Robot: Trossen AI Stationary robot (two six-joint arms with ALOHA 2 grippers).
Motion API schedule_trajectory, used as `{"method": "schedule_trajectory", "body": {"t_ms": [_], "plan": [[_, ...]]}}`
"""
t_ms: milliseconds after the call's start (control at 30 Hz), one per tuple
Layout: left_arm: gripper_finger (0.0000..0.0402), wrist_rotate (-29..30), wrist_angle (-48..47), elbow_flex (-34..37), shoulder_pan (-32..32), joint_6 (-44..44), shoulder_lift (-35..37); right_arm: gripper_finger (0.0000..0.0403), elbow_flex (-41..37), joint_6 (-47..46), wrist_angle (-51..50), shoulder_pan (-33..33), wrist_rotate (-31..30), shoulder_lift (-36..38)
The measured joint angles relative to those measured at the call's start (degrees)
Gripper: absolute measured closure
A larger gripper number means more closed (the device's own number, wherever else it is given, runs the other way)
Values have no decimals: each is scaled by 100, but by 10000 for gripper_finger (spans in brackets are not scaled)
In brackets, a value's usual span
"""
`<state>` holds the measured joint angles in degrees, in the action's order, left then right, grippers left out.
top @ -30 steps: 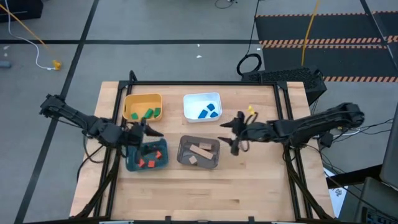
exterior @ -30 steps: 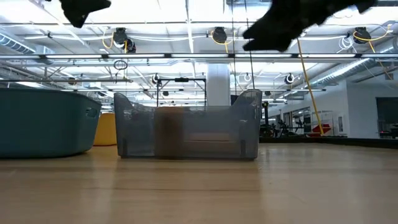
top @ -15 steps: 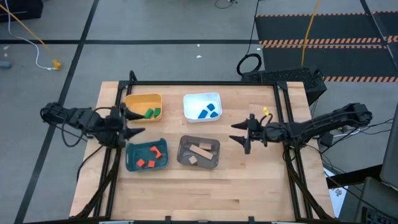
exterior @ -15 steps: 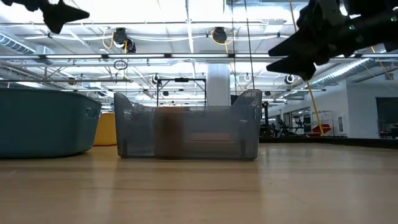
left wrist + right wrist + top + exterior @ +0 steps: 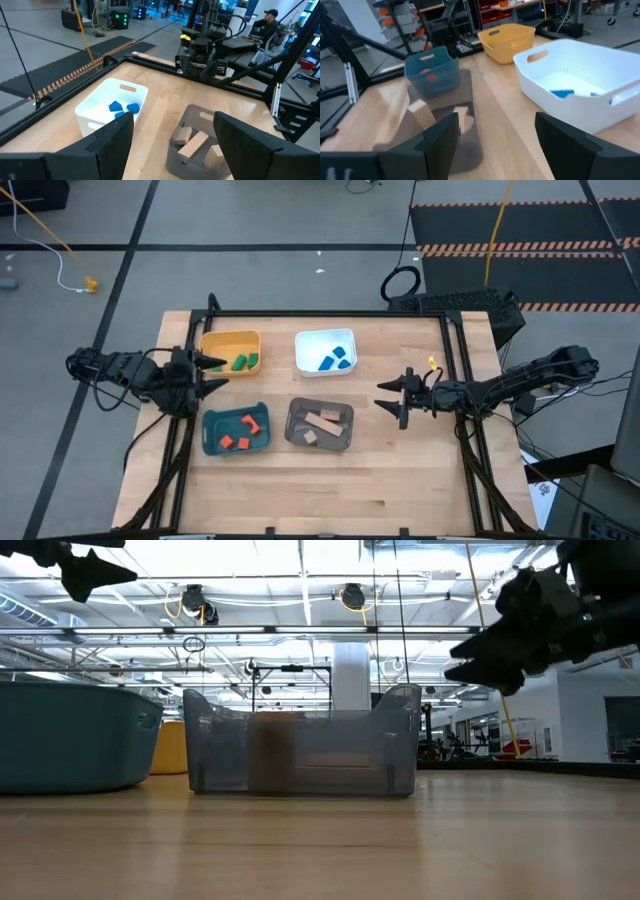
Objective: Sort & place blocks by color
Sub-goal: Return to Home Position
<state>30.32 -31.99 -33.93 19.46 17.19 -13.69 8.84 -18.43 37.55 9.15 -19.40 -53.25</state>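
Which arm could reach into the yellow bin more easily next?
Probably left: the left gripper, jaws open, hangs just beside the yellow plastic bin; the right gripper is far across the wooden table.

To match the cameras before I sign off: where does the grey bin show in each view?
High view: grey bin mid-table, right of the teal bin, holding tan blocks.
Low view: grey bin dead centre.
Left wrist view: grey bin close ahead, beside the white bin.
Right wrist view: grey bin nearest, teal bin beyond it.
Shared landmark: the white bin, in every view but the low one.
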Motion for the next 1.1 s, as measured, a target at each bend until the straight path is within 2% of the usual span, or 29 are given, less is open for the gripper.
{"method": "schedule_trajectory", "body": {"t_ms": [500, 633, 867, 1100], "plan": [[128, -2, -98, 0, 0, 173, -2, 149, -712, 22, 559, -4, 0, 17], [128, -2, -275, 0, 0, 399, -4, 149, -734, 309, 557, -9, -11, 101], [128, -2, -410, 0, 0, 606, -5, 149, -741, 898, 413, -15, -332, 632], [128, -2, -437, 0, 0, 627, -4, 149, -745, 1017, -395, -20, -765, 1308]]}}
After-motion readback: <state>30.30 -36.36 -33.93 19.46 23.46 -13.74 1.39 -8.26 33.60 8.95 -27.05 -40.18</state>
